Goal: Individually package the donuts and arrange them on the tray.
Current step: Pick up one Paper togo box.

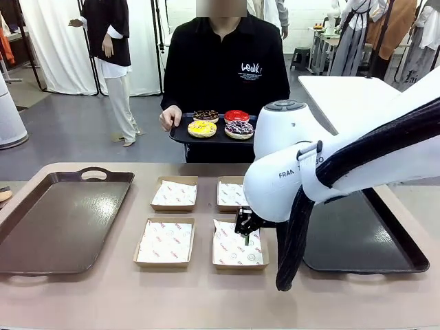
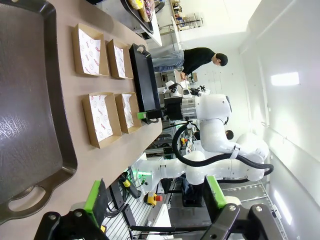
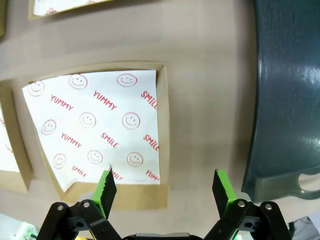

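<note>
Four donuts [image 1: 220, 122] sit on a small black tray [image 1: 180, 135] held by the person [image 1: 227, 65] at upper centre, beyond the tabletop [image 1: 206, 295], straight up-frame from the right claw [image 1: 245, 236], released and empty above the lower-right paper-lined box [image 1: 230, 256]; left claw [image 2: 155, 197] likewise released

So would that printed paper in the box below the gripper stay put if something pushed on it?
Probably not. The paper looks thin and lies skewed in its cardboard box, corners reaching the rim, so it likely sits loose and would slide. It also looks floppy, so it would likely crumple rather than lift flat.
</note>
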Controlling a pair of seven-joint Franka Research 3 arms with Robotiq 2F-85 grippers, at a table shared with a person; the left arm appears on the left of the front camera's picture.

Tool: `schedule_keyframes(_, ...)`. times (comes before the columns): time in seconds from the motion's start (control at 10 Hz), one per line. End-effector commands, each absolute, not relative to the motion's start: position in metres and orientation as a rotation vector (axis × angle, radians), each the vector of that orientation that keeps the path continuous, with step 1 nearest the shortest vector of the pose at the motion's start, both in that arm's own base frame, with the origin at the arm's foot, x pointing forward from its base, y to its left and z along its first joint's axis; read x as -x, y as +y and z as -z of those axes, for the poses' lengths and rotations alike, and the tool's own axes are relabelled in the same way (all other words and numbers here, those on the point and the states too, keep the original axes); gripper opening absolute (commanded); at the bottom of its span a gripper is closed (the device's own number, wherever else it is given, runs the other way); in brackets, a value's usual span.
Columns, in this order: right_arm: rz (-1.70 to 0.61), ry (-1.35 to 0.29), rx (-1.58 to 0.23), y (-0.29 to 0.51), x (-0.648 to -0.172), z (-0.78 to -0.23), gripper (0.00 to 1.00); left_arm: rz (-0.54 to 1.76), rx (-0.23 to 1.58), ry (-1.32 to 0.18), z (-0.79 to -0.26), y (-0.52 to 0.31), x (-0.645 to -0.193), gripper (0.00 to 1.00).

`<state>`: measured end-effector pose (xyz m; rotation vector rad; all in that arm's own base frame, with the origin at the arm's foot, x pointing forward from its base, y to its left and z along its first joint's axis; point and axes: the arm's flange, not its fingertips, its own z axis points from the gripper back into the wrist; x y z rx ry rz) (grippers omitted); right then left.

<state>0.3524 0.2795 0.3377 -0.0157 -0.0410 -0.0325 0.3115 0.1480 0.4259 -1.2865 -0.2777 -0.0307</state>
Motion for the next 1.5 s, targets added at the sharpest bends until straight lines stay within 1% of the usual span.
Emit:
schedule_keyframes(0.0, 0.041, -0.090, 0.009, 0.287, -0.363, -0.325, 1.00, 0.042, 1.298, -0.289, -0.427, 0.150, -0.311, 1.00)
schedule_keyframes(0.3, -0.004, -0.099, -0.010, 0.285, -0.367, -0.313, 1.00, 0.042, 1.298, -0.289, -0.427, 0.150, -0.311, 1.00)
schedule_keyframes(0.4, -0.028, -0.117, -0.019, 0.284, -0.366, -0.314, 0.50, 0.042, 1.298, -0.289, -0.427, 0.150, -0.311, 1.00)
schedule_keyframes(0.5, -0.025, -0.119, -0.021, 0.283, -0.366, -0.314, 0.41, 0.042, 1.298, -0.289, -0.427, 0.150, -0.311, 1.00)
schedule_keyframes(0.6, -0.023, -0.122, -0.023, 0.283, -0.366, -0.314, 0.00, 0.042, 1.298, -0.289, -0.427, 0.150, -0.311, 1.00)
schedule_keyframes(0.8, -0.021, -0.130, -0.023, 0.283, -0.366, -0.316, 0.00, 0.042, 1.298, -0.289, -0.427, 0.150, -0.311, 1.00)
schedule_keyframes(0.9, -0.019, -0.134, -0.025, 0.283, -0.366, -0.316, 0.13, 0.042, 1.298, -0.289, -0.427, 0.150, -0.311, 1.00)
schedule_keyframes(1.0, -0.015, -0.139, -0.026, 0.282, -0.367, -0.318, 0.03, 0.042, 1.298, -0.289, -0.427, 0.150, -0.311, 1.00)
schedule_keyframes(1.1, -0.009, -0.143, -0.026, 0.282, -0.367, -0.318, 0.00, 0.042, 1.298, -0.289, -0.427, 0.150, -0.311, 1.00)
schedule_keyframes(1.4, 0.017, -0.155, -0.030, 0.280, -0.367, -0.324, 0.00, 0.042, 1.298, -0.289, -0.427, 0.150, -0.311, 1.00)
